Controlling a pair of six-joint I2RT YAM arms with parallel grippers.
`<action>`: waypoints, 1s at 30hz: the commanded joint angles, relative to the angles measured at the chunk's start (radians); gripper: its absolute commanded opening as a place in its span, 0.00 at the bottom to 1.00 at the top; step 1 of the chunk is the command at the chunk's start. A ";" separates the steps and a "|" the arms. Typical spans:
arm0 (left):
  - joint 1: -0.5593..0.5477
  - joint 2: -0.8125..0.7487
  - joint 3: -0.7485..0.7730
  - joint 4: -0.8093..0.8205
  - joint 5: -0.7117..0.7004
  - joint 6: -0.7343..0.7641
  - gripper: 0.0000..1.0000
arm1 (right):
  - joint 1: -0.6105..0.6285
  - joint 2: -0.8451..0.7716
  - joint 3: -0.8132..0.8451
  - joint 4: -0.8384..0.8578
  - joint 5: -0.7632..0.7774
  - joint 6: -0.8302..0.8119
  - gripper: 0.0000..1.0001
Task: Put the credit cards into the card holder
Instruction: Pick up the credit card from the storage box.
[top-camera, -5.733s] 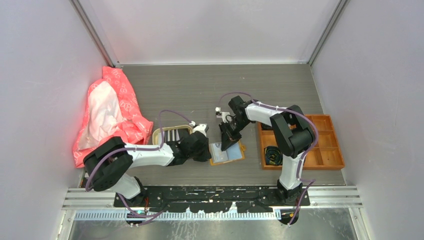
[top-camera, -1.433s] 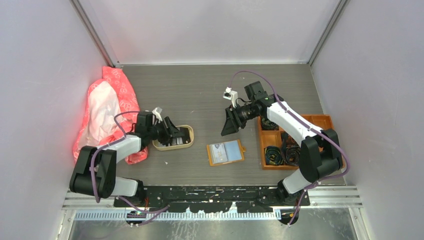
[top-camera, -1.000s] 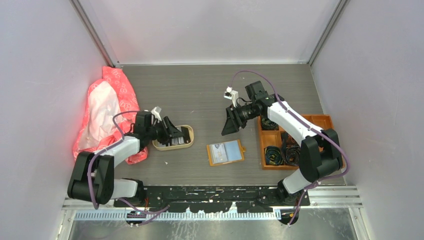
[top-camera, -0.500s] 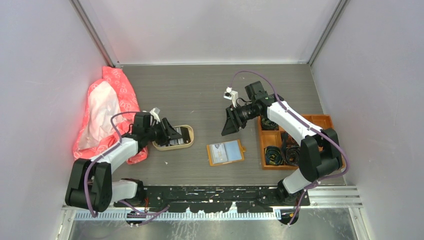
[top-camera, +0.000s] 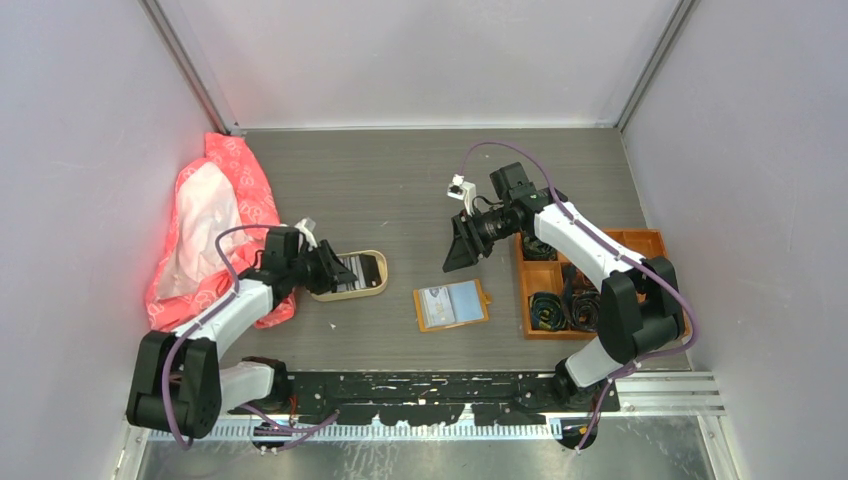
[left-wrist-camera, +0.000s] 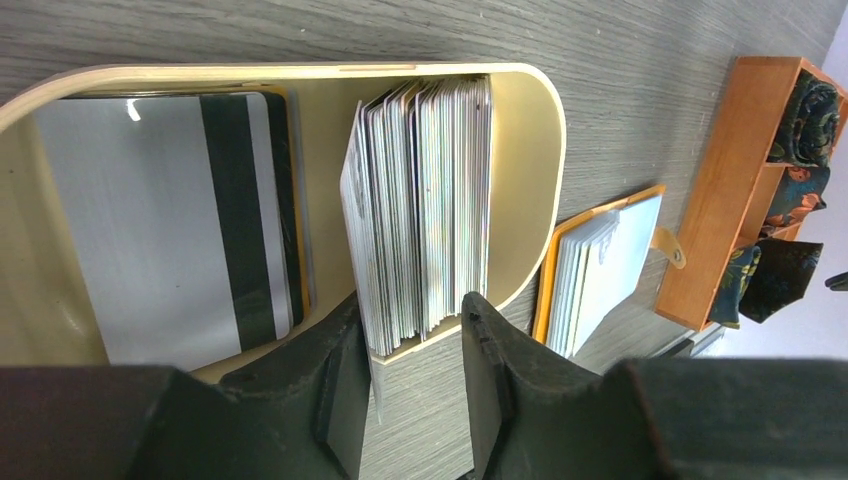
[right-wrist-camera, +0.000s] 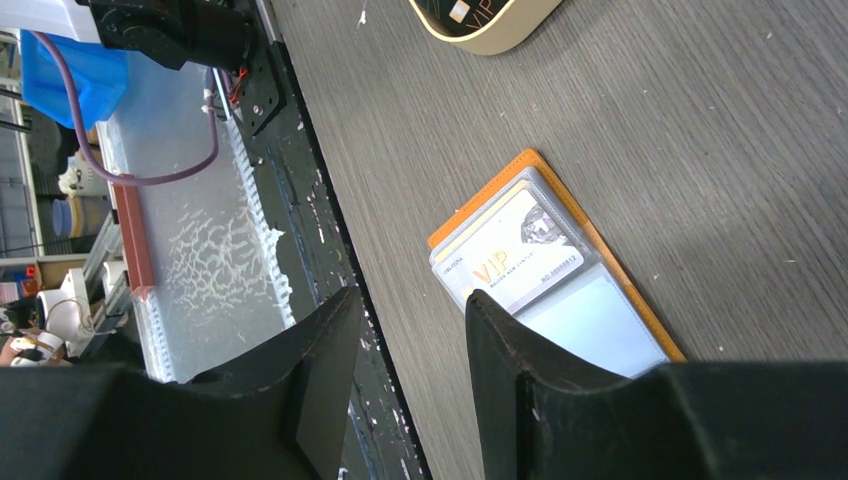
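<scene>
Cards (left-wrist-camera: 425, 200) stand on edge in a tight stack at one rounded end of the beige tray (left-wrist-camera: 530, 200), w/ one more striped card (left-wrist-camera: 170, 220) lying flat in the other end. The tray sits on the table (top-camera: 400, 180) toward its left side, nearer the front edge than the back. L gripper (left-wrist-camera: 410, 330) is low at the tray, jaws narrowed to either side of the stack's near edge; can't tell whether they pinch it. Card holder (top-camera: 452, 304) lies open and flat near the middle of the front edge, apart from the tray, w/ a VIP card (right-wrist-camera: 510, 265) under its clear sleeve. R gripper (top-camera: 460, 255) hangs in the air just behind the holder, jaws part-open, nothing btwn them. Wooden box (top-camera: 650, 300) at right edge; pink bag (top-camera: 215, 225) at left edge.
</scene>
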 joint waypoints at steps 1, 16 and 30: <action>0.003 -0.033 0.037 -0.026 -0.016 0.024 0.37 | -0.007 -0.018 0.042 -0.007 -0.031 -0.022 0.48; 0.022 -0.064 0.038 -0.086 -0.073 0.058 0.29 | -0.010 -0.022 0.043 -0.015 -0.040 -0.026 0.49; 0.032 -0.083 0.049 -0.131 -0.107 0.079 0.16 | -0.010 -0.019 0.044 -0.017 -0.044 -0.028 0.49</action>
